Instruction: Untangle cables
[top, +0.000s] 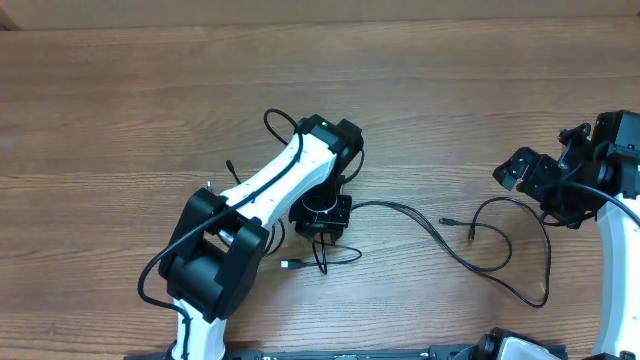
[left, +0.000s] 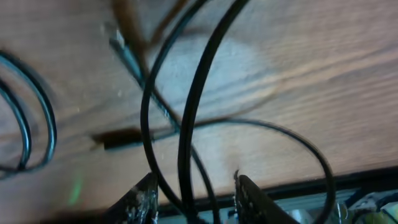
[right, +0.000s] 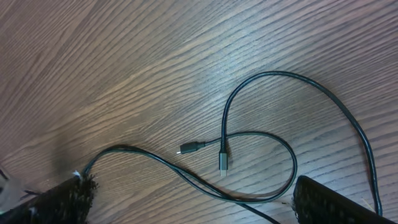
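The cables (top: 400, 207) are thin black cords on the wooden table. A knotty bunch lies under my left gripper (top: 322, 215), and long strands trail right into a loose loop (top: 520, 292). In the left wrist view the left gripper (left: 194, 193) stands low over the wood, its jaws partly apart. Three cable strands (left: 193, 112) run between them without being pinched. My right gripper (top: 520, 172) hovers at the right, wide open. In its wrist view the right gripper (right: 194, 185) straddles a cable loop (right: 292, 162) and two plug tips (right: 223, 163) lying on the table.
A loose plug end (top: 288, 264) lies just left of the bunch. Another strand (top: 270, 122) curls out behind the left arm. The left arm's white body (top: 260, 185) crosses the table's middle-left. Bare wood (top: 450, 80) fills the far half.
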